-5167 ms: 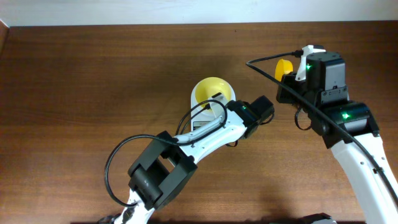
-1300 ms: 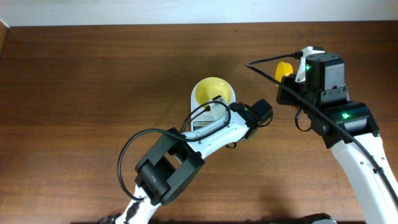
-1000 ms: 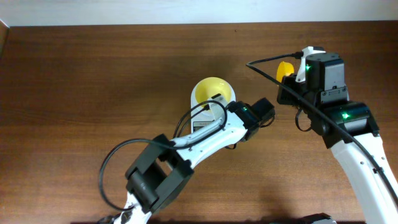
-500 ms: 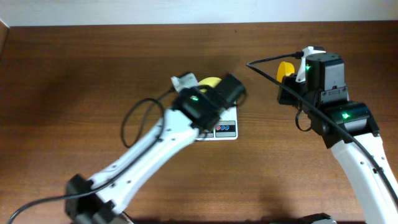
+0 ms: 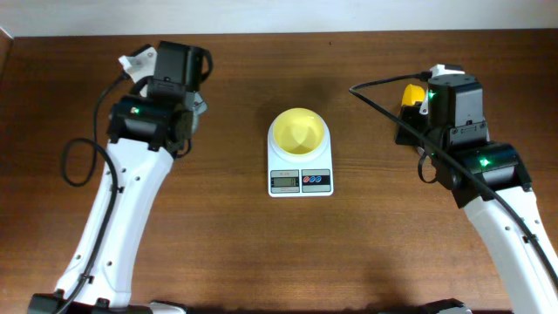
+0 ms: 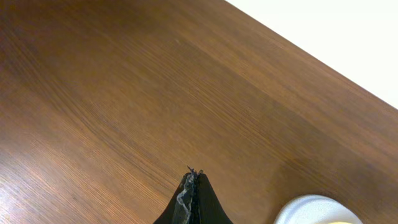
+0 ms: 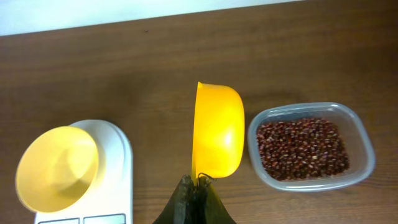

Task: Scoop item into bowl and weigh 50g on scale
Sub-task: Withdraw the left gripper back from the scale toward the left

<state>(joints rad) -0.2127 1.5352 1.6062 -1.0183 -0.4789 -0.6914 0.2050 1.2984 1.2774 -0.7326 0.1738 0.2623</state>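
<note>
So in our overhead view the scale (image 5: 301,179) sits mid-frame, long axis running top to bottom. Its display and red and blue buttons face the bottom edge. The bowl (image 5: 299,132) is on its upper half, mouth up, plain bright yellow inside and about as wide as the scale.

In the right wrist view the beans (image 7: 303,144) are a dark reddish-brown grainy heap in the clear container (image 7: 364,155) at the right, just beside the scoop (image 7: 217,127). The scoop stands on edge with its long axis up-down. Its flat rim faces the bowl side and its rounded back faces the container. The right gripper (image 7: 196,185) is pinching the scoop's lower end.

From above, the right arm (image 5: 488,174) covers the container. The left gripper (image 6: 191,190), fingers pressed together, hangs over bare table (image 6: 124,93). That's upper left in the overhead, well apart from the scale.
</note>
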